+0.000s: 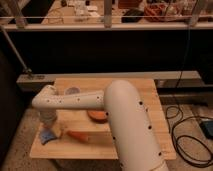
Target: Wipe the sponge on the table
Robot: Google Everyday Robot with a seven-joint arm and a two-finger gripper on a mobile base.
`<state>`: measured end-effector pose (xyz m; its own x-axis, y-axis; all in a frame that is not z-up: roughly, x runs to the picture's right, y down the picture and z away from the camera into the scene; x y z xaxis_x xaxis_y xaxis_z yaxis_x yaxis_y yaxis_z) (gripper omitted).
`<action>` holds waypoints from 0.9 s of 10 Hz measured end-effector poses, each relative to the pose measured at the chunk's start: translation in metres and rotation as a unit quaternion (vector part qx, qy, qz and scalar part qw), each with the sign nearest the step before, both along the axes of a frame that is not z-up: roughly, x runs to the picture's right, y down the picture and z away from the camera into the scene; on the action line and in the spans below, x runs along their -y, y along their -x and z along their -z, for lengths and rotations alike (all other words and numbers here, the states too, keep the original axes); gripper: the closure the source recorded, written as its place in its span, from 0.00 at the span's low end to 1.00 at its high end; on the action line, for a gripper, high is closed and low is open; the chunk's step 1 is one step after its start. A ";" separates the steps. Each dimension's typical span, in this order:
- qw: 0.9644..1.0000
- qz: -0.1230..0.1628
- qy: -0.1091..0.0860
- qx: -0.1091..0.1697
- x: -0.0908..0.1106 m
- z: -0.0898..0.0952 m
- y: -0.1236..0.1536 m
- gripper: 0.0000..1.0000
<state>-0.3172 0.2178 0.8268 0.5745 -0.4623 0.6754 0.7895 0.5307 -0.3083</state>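
- The fingers hang at the end of the white arm, low over the near part of the desk. I cannot tell how far they are open or whether they hold anything.
- The sponge lies flat on the desk, right at the tip of the fingers. It shows from below them on the near side and on the side away from the carrot. It seems to touch them, but I cannot say whether it is clamped or only pressed.
- The visible part of the sponge is wider sideways than deep, so I judge that its long axis runs about along the front edge of the desk. A part is hidden under the fingers, so this is not certain. The pad has no end that points anywhere.
- The carrot lies near the fingers on the opposite side, apart from the sponge. Its long axis also runs about along the front edge.
- A reddish-brown piece lies beyond the carrot, farther from the fingers and partly behind the arm. A small grey cup stands behind the fingers, toward the far edge.
- There is only one arm, so the question of which one is nearer does not come up.
- In my judgement, a wiping stroke from here needs no reach, because the sponge sits at the tip. What matters is the direction: toward the carrot there is little free way, while more bare wood lies behind the fingers, before the cup.
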 end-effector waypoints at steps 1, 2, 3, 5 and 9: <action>1.000 0.002 -0.001 0.000 -0.001 0.000 0.001 0.29; 1.000 0.006 -0.001 0.001 -0.002 0.000 0.002 0.38; 1.000 0.008 -0.001 0.001 -0.003 0.001 0.003 0.49; 1.000 0.012 -0.001 0.001 -0.004 0.003 0.006 0.59; 1.000 0.017 0.004 -0.001 -0.005 0.004 0.006 0.59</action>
